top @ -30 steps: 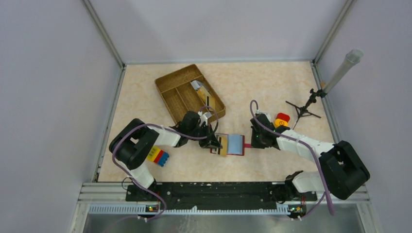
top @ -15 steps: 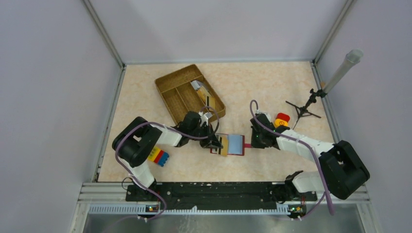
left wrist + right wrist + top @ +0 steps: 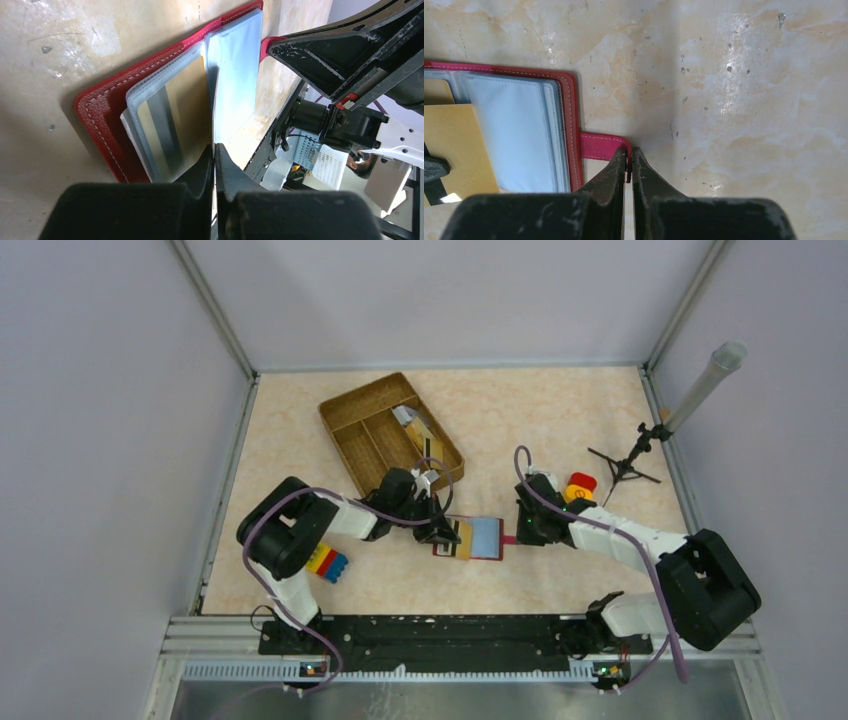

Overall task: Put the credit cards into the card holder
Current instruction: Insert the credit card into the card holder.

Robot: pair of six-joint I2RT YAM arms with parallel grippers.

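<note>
The red card holder (image 3: 486, 537) lies open mid-table, clear sleeves up (image 3: 235, 70). My left gripper (image 3: 215, 146) is shut on the edge of a tan-yellow credit card (image 3: 180, 110) with a black stripe, which is held tilted over the holder's left sleeves (image 3: 454, 140). In the top view that gripper (image 3: 446, 533) is at the holder's left edge. My right gripper (image 3: 629, 150) is shut on the holder's pink-red strap (image 3: 599, 146), at the holder's right side (image 3: 520, 537). More credit cards (image 3: 415, 426), grey and tan, lie in the woven tray.
The woven brown tray (image 3: 355, 435) stands behind the left arm. A yellow-red-blue toy block (image 3: 326, 562) lies by the left arm's elbow. A red and yellow button (image 3: 580, 485) and a small tripod with a tube (image 3: 630, 462) are at the right.
The left gripper has nudged the tan-yellow card slightly right, further over the holder. The right gripper and the holder have stayed put.
</note>
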